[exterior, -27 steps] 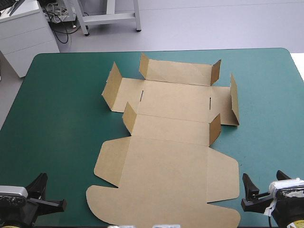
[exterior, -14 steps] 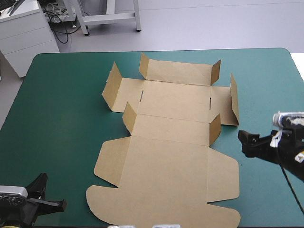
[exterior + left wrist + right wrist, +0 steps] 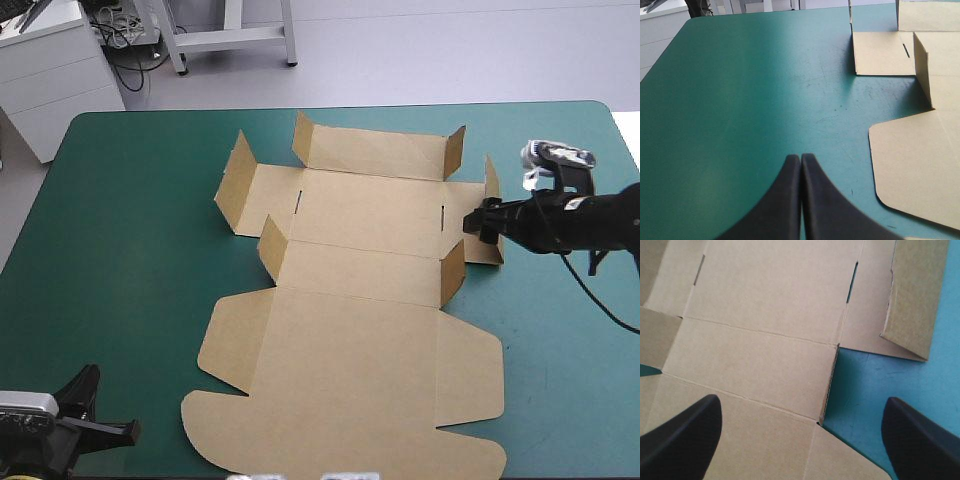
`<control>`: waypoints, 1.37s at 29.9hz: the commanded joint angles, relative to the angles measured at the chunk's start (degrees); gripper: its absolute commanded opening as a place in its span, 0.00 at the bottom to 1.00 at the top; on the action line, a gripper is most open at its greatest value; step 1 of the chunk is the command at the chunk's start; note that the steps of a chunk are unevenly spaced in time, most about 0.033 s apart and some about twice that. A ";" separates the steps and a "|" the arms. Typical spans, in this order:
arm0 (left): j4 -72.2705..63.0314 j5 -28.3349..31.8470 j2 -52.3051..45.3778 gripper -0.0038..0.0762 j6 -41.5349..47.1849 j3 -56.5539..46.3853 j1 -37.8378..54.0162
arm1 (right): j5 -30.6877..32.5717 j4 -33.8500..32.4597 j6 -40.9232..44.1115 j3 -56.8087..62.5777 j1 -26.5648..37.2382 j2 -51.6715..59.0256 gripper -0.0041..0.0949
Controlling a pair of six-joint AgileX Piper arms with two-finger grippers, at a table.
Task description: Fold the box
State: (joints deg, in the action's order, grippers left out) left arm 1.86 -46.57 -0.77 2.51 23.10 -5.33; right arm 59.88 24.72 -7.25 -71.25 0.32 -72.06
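My job here, as I read it, is to raise the right-hand side of the box point(image 3: 350, 330), and doing it well means gripping close to the crease. I should lower my right fingers point(image 3: 476, 221) until one sits on each face of the board, then close gently. The panel needs to swing along its scored line without buckling or tearing. Pulling on the free edge would drag the whole sheet across the desk point(image 3: 130, 250).

My right fingers are spread wide and hold nothing. They hover at the right of the frame in the high view, over the side flap point(image 3: 492, 205), which stands partly raised. In my right wrist view the upright corner tab point(image 3: 830, 382) stands ahead of me, between the two fingers and touching neither.

My left fingers point(image 3: 800, 162) are pressed together and empty, low over bare teal-green cover at the lower left of the high view. The box lies off to their side, well apart. Most of the brown sheet is flat in the middle of the desk.
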 commanded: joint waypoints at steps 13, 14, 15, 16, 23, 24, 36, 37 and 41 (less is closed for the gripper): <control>-0.18 4.07 -0.54 0.01 0.47 2.02 -0.28 | -3.67 -6.42 7.95 -1.96 -7.62 -18.04 0.82; -0.18 4.07 -0.54 0.01 0.47 2.02 -0.28 | -3.82 -6.42 7.95 -1.96 -8.06 -18.76 0.82; -0.18 4.07 -0.54 0.01 0.47 2.02 -0.28 | -4.26 -6.43 7.95 -1.96 -8.45 -19.29 0.82; -0.18 4.07 -0.54 0.01 0.47 2.02 -0.28 | -4.68 -6.43 7.95 -1.96 -8.76 -19.71 0.82; -0.18 4.07 -0.54 0.01 0.47 2.02 -0.28 | -3.83 -6.42 8.06 -1.96 -9.71 -21.25 0.78; -0.18 4.07 -0.54 0.01 0.47 2.02 -0.28 | -3.52 -6.55 8.06 -1.96 -9.71 -21.53 0.77; -0.18 4.07 -0.54 0.01 0.47 2.02 -0.28 | 0.04 -6.58 5.34 -2.09 -9.71 -22.13 0.04; -0.18 4.07 -0.54 0.01 0.47 2.02 -0.28 | -0.08 -6.67 5.34 -2.25 -9.71 -22.13 0.04; -0.18 4.07 -0.54 0.01 0.47 2.02 -0.28 | 0.24 -6.71 5.34 -3.26 -9.71 -22.13 0.04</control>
State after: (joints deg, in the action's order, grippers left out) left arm 1.86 -46.57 -0.77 2.51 23.10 -5.33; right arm 60.31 17.17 -0.93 -72.06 -9.47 -96.38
